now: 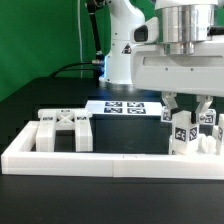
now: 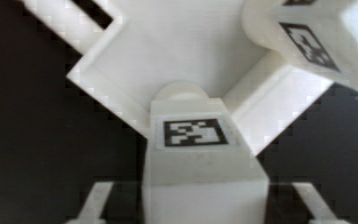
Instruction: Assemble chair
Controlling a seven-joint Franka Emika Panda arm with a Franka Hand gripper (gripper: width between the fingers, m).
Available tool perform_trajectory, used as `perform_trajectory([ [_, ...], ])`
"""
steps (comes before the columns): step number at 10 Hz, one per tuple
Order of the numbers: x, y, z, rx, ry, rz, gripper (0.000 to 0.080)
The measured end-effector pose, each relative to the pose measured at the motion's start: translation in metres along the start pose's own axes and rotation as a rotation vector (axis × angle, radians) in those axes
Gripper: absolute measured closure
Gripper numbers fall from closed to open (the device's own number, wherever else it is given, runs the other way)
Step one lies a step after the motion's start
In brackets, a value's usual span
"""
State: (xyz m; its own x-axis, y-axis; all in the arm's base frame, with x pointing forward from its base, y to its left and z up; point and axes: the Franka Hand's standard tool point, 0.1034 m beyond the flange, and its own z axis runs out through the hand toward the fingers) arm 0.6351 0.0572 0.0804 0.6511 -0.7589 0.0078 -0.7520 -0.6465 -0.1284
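My gripper (image 1: 187, 115) hangs over the exterior view's right end of the table. It is shut on an upright white chair piece (image 1: 183, 136) that carries a black marker tag. The wrist view has that same chair piece (image 2: 197, 140) running between my two fingers (image 2: 99, 200), with its rounded top and tag facing the camera. Under it lies a wider white part with angled arms (image 2: 105, 70). A second tagged white piece (image 1: 208, 127) stands just beside the held one. Another white chair part (image 1: 65, 130) with a cross shape sits at the exterior view's left.
A low white wall (image 1: 90, 158) runs along the front and up both sides of the work area. The marker board (image 1: 125, 108) lies flat behind the parts, in front of the arm's base (image 1: 120, 55). A green screen fills the back.
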Motion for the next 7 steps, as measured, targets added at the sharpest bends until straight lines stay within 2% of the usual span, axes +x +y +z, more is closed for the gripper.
perform_trajectory([
  [2, 0.0005, 0.0003, 0.0000, 0.004, 0.001, 0.232, 0.0509],
  [6, -0.0004, -0.0002, 0.0003, 0.002, 0.002, 0.418, 0.0509],
  [7, -0.0006, -0.0002, 0.0004, 0.002, 0.002, 0.393, 0.0393],
])
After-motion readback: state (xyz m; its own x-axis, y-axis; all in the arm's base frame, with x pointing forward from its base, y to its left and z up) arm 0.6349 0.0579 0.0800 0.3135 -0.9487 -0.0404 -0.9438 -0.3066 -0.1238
